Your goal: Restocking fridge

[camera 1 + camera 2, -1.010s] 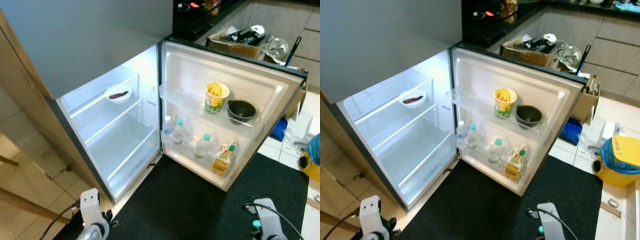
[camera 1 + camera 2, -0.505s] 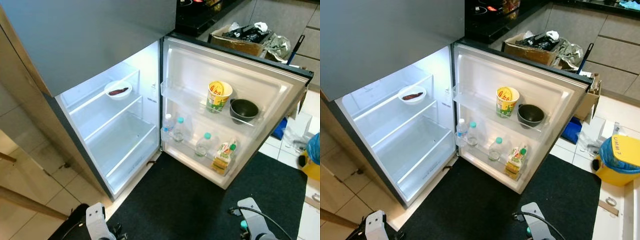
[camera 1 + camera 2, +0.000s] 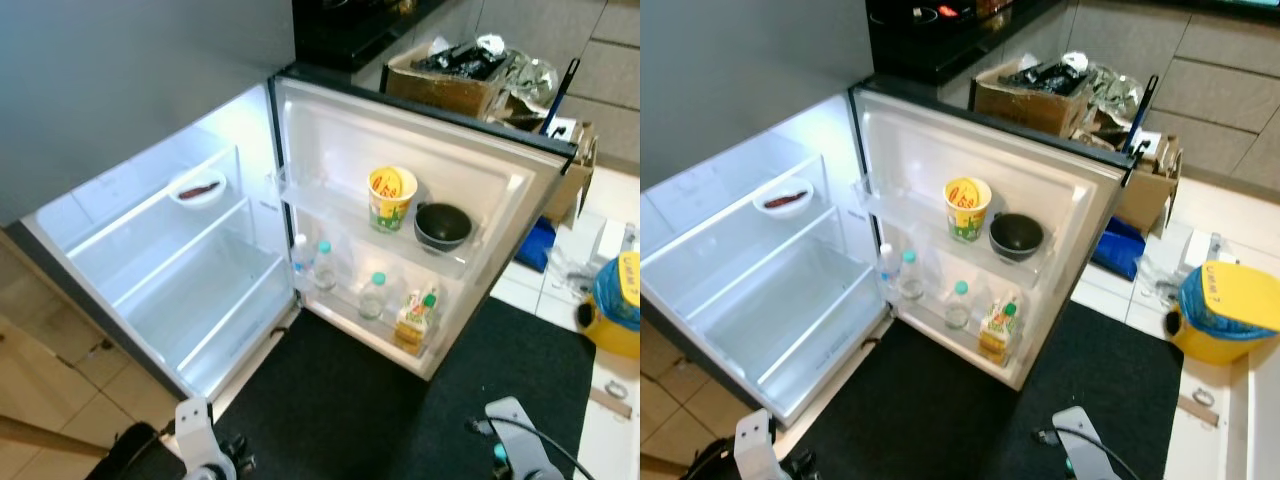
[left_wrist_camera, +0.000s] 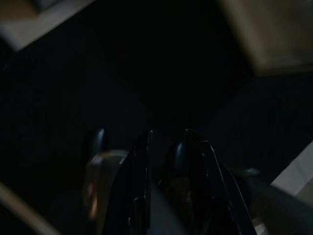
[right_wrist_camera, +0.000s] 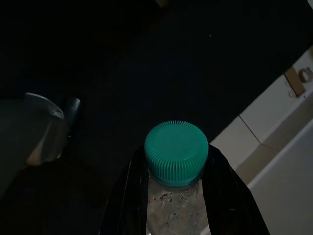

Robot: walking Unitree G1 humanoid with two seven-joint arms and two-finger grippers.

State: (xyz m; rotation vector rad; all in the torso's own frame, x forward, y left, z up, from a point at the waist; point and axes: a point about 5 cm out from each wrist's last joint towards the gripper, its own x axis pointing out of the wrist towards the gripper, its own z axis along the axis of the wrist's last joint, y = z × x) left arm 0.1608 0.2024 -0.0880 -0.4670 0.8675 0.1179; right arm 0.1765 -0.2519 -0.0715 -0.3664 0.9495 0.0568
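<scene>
Now standing at the open fridge [image 3: 300, 130], bottle in hand.
Right gripper [image 5: 178, 196] is clamping a bottle [image 5: 176, 152] under its ribbed cap; probably light, slick plastic. Left gripper [image 4: 166, 161] is hanging idle, fingers nearly together.

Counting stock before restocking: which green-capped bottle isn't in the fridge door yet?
The bottle clamped in the right gripper, held low above the black mat. The others stand in the lower door shelf.
</scene>
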